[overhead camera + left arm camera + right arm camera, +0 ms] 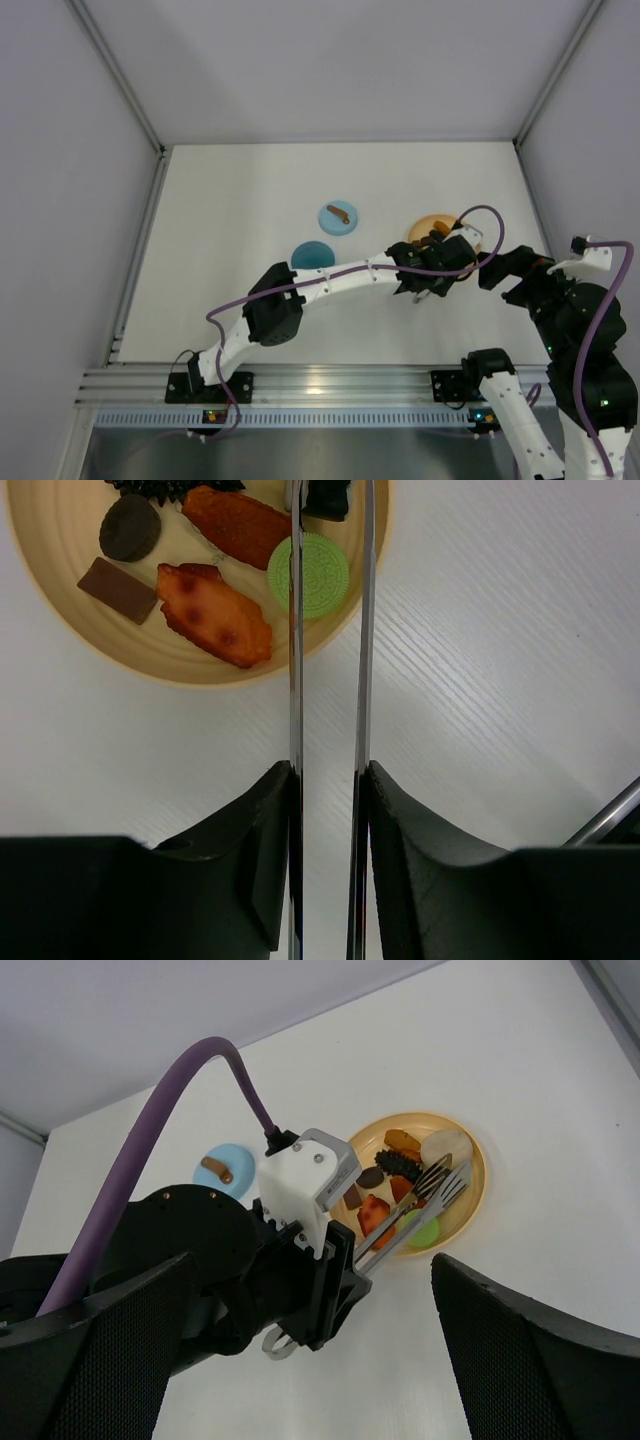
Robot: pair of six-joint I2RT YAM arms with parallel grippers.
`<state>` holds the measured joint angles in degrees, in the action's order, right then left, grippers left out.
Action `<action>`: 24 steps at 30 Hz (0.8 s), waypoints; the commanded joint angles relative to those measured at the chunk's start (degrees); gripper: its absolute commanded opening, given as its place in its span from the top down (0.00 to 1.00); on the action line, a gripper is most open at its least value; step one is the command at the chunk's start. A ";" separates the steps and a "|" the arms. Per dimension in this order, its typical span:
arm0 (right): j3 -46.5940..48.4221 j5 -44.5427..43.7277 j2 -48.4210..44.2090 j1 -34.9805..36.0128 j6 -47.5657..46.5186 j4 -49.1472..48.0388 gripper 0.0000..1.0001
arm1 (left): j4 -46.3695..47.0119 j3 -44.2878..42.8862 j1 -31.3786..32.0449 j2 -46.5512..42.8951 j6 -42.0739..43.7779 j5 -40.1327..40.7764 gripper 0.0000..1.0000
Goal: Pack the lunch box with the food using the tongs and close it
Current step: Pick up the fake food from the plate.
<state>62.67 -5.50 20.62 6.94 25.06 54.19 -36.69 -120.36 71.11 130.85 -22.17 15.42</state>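
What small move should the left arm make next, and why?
Probably squeeze the tongs a little tighter: the left gripper presses both arms, and a dark piece seems to sit between their tips over the plate.

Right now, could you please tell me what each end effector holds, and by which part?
The left end effector holds the tongs across both arms near their joined end; the right end effector is empty.

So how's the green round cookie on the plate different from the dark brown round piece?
The green cookie is flat and embossed, the dark brown piece smooth. The cookie looks wider than the dark piece. The tongs cross the cookie in the left wrist view, not the dark piece. Both are round, on the plate.
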 commanded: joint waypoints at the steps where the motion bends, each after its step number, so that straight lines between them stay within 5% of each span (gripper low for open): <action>1: 0.61 0.84 0.21 -0.70 -0.71 -0.14 0.01 | -0.58 -1.99 0.08 -1.82 1.43 3.12 0.63; 24: 0.08 1.02 0.12 -0.70 -0.62 -0.05 0.01 | -1.90 -1.90 -0.27 -1.82 2.22 2.34 0.51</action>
<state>62.67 -5.37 20.62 6.94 25.06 54.22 -38.28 -120.36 70.81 130.85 -21.06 17.82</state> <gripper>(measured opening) 0.993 0.497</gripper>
